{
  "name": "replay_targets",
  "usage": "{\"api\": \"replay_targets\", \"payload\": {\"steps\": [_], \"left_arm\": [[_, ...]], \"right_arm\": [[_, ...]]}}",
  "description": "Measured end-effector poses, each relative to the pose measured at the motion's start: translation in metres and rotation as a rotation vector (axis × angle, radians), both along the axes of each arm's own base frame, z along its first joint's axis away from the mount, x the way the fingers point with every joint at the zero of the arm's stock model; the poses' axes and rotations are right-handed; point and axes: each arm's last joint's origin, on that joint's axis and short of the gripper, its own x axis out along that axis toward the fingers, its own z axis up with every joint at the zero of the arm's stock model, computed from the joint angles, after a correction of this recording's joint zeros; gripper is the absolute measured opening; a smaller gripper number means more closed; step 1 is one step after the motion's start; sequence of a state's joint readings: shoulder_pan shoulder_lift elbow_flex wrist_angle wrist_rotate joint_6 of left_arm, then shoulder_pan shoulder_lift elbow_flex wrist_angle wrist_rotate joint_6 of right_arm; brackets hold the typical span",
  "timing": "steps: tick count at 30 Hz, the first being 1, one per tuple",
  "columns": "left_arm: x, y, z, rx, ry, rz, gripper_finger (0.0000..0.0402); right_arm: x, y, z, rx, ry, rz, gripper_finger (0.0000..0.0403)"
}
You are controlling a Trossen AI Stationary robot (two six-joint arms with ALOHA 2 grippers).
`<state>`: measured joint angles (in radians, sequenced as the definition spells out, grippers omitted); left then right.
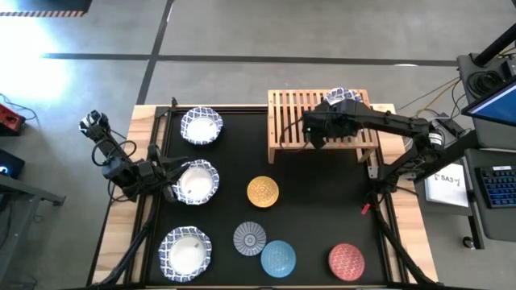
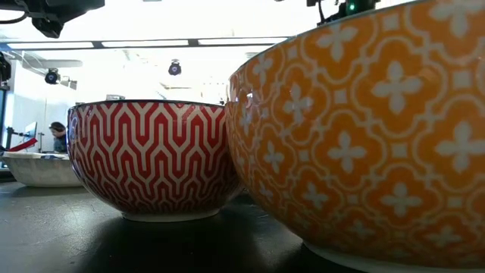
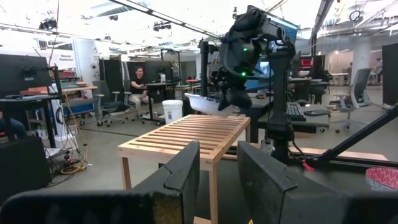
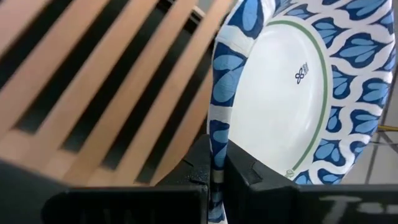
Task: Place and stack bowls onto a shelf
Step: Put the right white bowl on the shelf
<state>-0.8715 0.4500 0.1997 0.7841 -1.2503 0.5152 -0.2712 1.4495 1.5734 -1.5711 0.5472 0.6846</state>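
Note:
My right gripper (image 1: 337, 103) reaches over the far right part of the wooden slat shelf (image 1: 300, 121) and is shut on a white bowl with a blue-patterned rim (image 3: 202, 103), held above the slats. Three more white bowls sit on their bases on the black mat at left: far (image 1: 201, 126), middle (image 1: 196, 181) and near (image 1: 185, 251). My left gripper (image 1: 165, 179) is open beside the middle bowl's left rim. The mustard (image 1: 263, 192), grey-blue (image 1: 250, 238), light blue (image 1: 278, 258) and red (image 1: 347, 262) bowls stand on the mat's near half. My right gripper (image 4: 216, 171) pinches the white bowl's rim (image 4: 217, 134), one finger on the patterned outer wall and one inside. The fingers come from above, pointing down. The bowl is lifted clear of the shelf top (image 3: 193, 134) and juts sideways from the fingers, slightly tilted.
The shelf stands at the table's far edge, right of centre, its slats bare apart from the bowl held over them. A black frame runs along the mat's sides. A laptop and papers (image 1: 447, 184) lie right of the table. People sit at desks far behind (image 3: 138, 81).

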Motion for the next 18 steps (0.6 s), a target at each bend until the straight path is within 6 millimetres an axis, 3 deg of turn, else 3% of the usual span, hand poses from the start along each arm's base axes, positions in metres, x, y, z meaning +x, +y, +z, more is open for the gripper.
{"api": "replay_targets", "payload": {"steps": [18], "left_arm": [[0.000, 0.000, 0.000, 0.001, 0.001, 0.000, 0.0091]], "right_arm": [[-0.010, -0.041, -0.009, 0.022, 0.061, -0.109, 0.0009]]}}
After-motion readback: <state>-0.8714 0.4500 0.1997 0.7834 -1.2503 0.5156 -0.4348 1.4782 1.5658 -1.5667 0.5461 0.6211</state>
